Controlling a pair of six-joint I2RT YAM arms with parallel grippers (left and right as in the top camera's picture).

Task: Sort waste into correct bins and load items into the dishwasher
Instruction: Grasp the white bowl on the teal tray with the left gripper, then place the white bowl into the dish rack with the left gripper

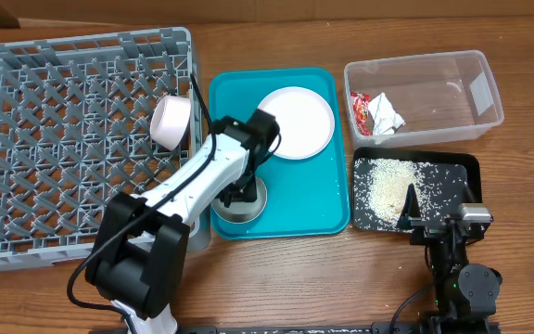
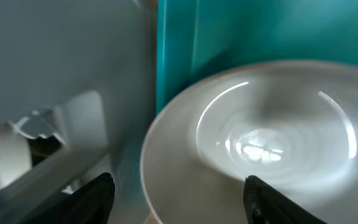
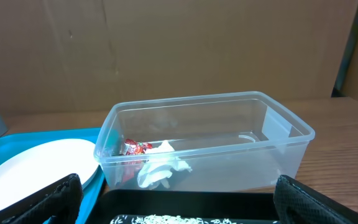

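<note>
The metal-grey bowl (image 1: 251, 210) sits on the teal tray's front left, and its inside fills the left wrist view (image 2: 260, 143). My left gripper (image 1: 241, 188) (image 2: 179, 202) is open over the bowl's rim, one finger outside and one over the inside. The large white plate (image 1: 295, 122) (image 3: 36, 168) lies at the tray's back. The small white cup (image 1: 170, 121) lies on its side in the grey dish rack (image 1: 63, 139). The red-and-white wrapper (image 1: 375, 113) (image 3: 148, 155) is in the clear tub (image 1: 434, 79) (image 3: 229, 149). Rice grains (image 1: 392, 181) lie in the black tray (image 1: 462, 172) (image 3: 185, 202). My right gripper (image 1: 437, 223) (image 3: 191, 208) is open and empty at that tray's front edge. No chopsticks or small dishes show.
The teal serving tray (image 1: 304, 204) (image 2: 229, 37) lies between the rack and the bins. The rack's grey wall (image 2: 55, 62) is close to the left of the bowl. Bare wooden table runs along the front edge.
</note>
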